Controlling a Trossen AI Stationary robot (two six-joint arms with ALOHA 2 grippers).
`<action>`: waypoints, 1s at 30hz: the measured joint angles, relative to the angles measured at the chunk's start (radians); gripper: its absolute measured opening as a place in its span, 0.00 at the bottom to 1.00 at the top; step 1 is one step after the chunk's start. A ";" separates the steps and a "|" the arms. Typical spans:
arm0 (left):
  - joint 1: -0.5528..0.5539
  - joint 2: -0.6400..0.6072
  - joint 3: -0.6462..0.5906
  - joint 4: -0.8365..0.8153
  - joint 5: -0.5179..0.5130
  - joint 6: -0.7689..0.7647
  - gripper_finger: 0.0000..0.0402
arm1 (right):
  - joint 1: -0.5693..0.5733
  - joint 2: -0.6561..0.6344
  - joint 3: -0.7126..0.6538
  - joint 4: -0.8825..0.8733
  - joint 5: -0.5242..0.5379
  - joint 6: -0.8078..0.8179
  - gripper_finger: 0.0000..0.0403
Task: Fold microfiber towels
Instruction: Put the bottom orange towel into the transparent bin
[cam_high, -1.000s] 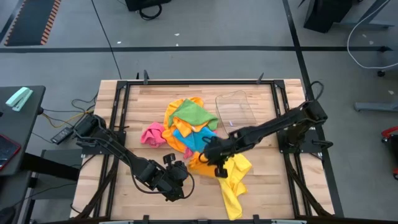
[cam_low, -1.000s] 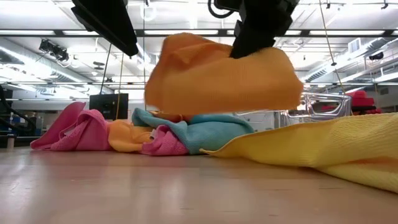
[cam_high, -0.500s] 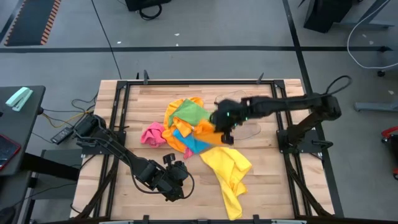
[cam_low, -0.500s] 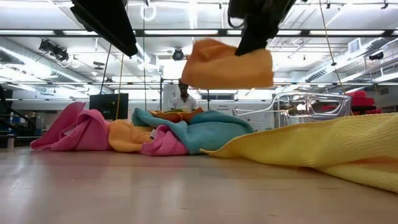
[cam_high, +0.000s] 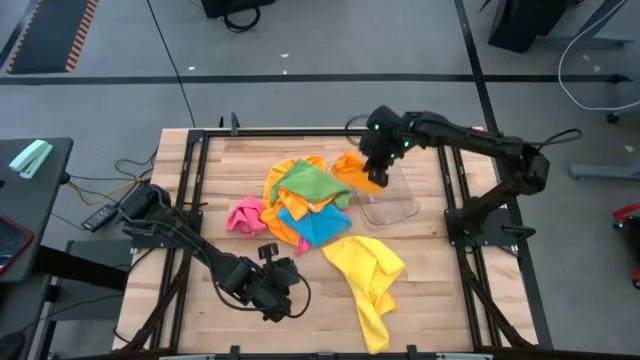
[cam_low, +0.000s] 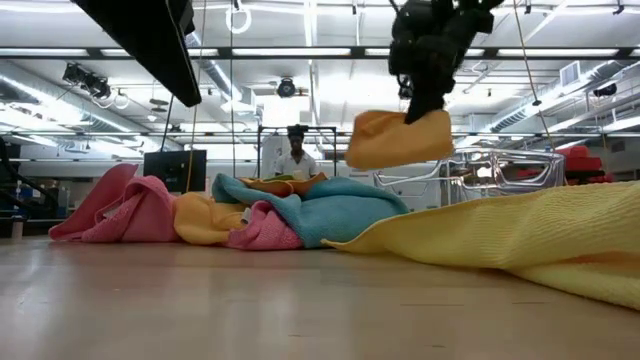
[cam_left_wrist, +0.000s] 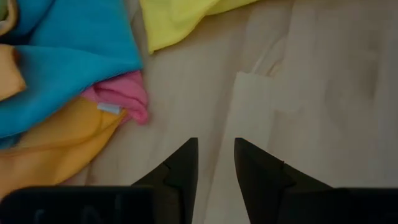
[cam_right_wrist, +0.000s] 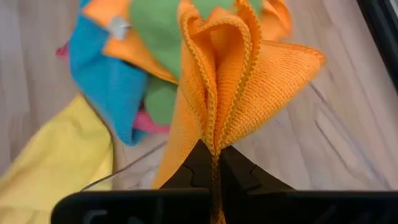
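I see the wooden table (cam_high: 210, 200) filling the middle of the high view, with the heap of microfiber towels (cam_high: 300, 205) at its centre: green on top, blue and orange under it, pink at the heap's left edge. A yellow towel (cam_high: 370, 280) lies spread toward the lower right of that view, apart from the heap. The clear plastic tray (cam_high: 395, 205) sits just right of the heap.

The folded orange towel (cam_high: 357, 170) hangs above the tray's left edge, upper middle of the high view, clear of the table in the low view. These cloths look light, soft and limp; I judge they will sag and unfold unless pinched through all layers, so an edge or corner where the layers meet is the place to grip. The ribbed weave should give the pads good bite.

My right gripper (cam_right_wrist: 214, 155) is clamped tight on the orange towel's gathered fold, the layers bunched between the fingers. My left gripper (cam_left_wrist: 216, 163) waits low in the lower left of the high view over bare wood, fingers a narrow gap apart, touching nothing.
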 joint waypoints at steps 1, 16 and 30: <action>0.004 0.000 0.000 -0.012 0.000 0.000 0.27 | -0.017 0.000 -0.004 -0.008 -0.003 0.027 0.03; 0.075 -0.021 0.000 -0.100 -0.076 0.112 0.27 | -0.053 -0.017 -0.108 -0.041 -0.021 0.304 0.03; 0.142 -0.047 0.000 -0.138 -0.211 0.124 0.23 | -0.030 -0.249 -0.324 0.073 -0.023 0.533 0.03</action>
